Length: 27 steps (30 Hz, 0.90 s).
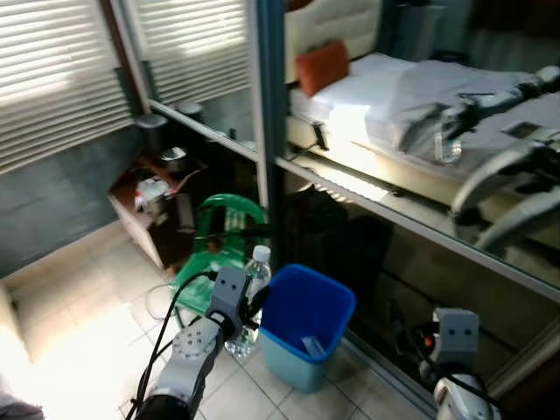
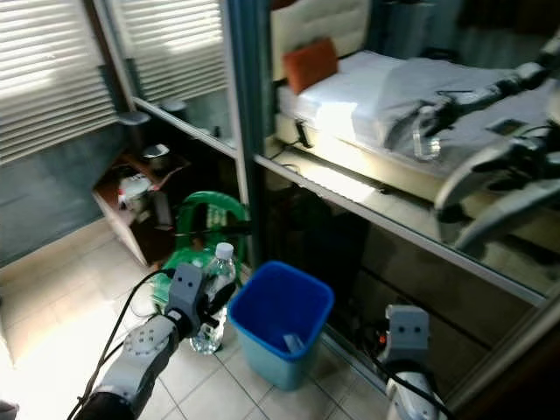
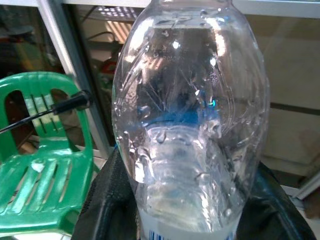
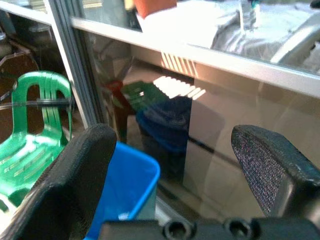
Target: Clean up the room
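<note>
My left gripper [image 1: 249, 308] is shut on a clear plastic water bottle [image 1: 253, 293] with a white cap, held upright just left of a blue bin [image 1: 306, 325] on the tiled floor. Up close in the left wrist view, the bottle [image 3: 190, 125] stands between the black fingers [image 3: 107, 210]. A small scrap lies inside the bin [image 2: 278, 322]. My right gripper [image 4: 175, 170] is open with nothing between its fingers [image 4: 75, 170], and the bin's rim [image 4: 135, 175] lies beyond it. The right arm [image 1: 455, 350] is low at the right.
A green plastic chair [image 1: 223, 236] stands behind the bottle. A glass sliding door with a metal frame [image 1: 267, 131] runs right behind the bin and reflects a bed. A low wooden shelf [image 1: 153, 206] with small items sits at the left. Blinds cover the left wall.
</note>
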### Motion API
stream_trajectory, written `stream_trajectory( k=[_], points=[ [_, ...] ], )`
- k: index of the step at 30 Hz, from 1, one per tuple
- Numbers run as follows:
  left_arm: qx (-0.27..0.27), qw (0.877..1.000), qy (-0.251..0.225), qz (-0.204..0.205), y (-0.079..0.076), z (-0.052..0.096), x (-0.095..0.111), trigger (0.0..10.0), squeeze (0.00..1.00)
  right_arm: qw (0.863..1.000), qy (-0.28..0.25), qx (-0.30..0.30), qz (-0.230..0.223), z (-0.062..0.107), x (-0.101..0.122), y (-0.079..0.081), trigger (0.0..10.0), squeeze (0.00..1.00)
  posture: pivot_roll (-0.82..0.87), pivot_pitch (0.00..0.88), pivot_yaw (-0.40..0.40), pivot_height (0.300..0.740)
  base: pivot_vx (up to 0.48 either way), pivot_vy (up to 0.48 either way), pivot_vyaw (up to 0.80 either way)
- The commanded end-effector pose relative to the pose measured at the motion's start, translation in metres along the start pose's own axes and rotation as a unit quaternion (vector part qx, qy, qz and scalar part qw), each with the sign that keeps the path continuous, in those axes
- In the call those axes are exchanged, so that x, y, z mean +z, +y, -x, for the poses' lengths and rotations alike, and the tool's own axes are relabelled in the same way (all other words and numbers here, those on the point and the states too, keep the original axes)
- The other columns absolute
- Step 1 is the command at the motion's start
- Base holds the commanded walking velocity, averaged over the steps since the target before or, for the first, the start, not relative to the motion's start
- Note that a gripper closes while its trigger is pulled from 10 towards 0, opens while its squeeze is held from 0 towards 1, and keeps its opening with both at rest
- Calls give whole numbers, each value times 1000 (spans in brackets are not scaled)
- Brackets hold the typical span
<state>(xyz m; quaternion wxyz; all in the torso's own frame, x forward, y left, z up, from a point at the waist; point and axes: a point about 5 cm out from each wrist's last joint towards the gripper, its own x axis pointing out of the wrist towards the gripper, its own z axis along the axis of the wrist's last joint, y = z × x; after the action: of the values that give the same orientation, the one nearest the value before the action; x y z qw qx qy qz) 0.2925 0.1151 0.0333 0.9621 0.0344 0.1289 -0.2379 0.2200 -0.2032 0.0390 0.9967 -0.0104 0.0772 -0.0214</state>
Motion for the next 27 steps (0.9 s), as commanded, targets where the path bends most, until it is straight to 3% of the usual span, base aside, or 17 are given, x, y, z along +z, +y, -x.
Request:
stream_trajectory(
  k=[1, 9, 19, 27],
  points=[
    [3, 999, -17, -27, 3, -2, 8, 10000, 0, 1000, -4, 9, 5, -1, 0, 3, 10000, 0, -43, 0, 39, 740, 0, 0, 0],
    [18, 999, -35, -22, 1, -4, 13, 10000, 0, 1000, -5, 15, 12, 1, 0, 5, 10000, 0, -50, 0, 41, 740, 374, 0, 0],
    [-27, 998, -33, -39, -13, -5, 11, 10000, 0, 1000, -3, 14, 16, 2, -1, 4, 10000, 0, -55, 0, 42, 740, 478, 0, 0],
    [-39, 998, -8, -47, -15, -10, 8, 10000, 0, 1000, 2, 6, 16, 4, -2, 2, 10000, 0, -67, 0, 50, 740, 117, 0, -780]
  ],
)
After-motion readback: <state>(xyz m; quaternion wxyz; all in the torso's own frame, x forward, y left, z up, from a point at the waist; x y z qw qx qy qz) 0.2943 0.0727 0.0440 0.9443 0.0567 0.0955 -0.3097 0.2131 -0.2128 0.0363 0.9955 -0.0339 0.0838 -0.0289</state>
